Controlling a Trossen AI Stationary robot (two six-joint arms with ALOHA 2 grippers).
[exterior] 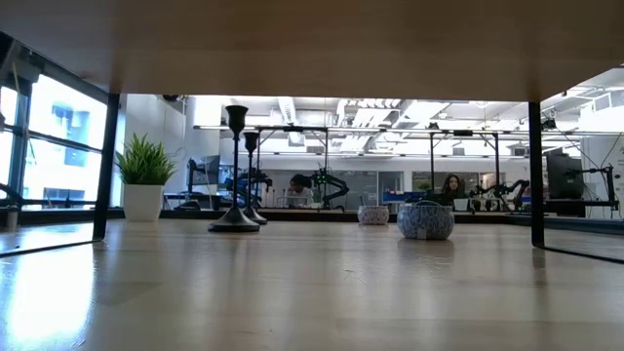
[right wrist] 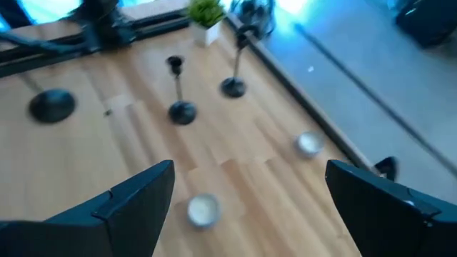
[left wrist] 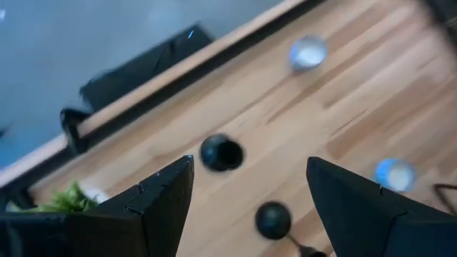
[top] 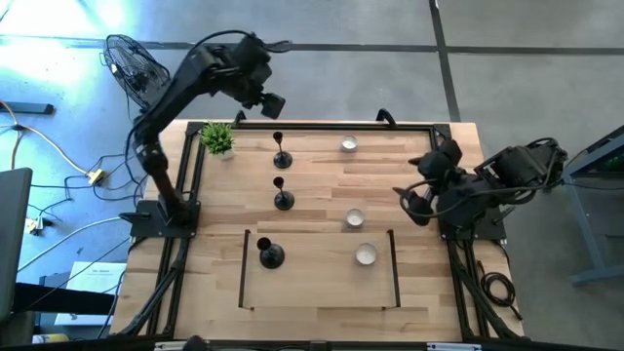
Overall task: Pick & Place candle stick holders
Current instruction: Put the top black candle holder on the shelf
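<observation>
Three black candlestick holders stand upright on their round bases: one at the far side of the wooden table, one in the middle, one near on top of a raised wooden shelf with black legs. My left gripper is open and empty, raised over the table's far edge near the far holder; in its wrist view two holders show from above. My right gripper is open and empty at the table's right side; its wrist view shows all three holders farther off.
A small green potted plant stands at the far left corner. Three small white tea-light cups stand on the right half. A raised wooden shelf on black side legs stands in the near area, and black rails edge the table.
</observation>
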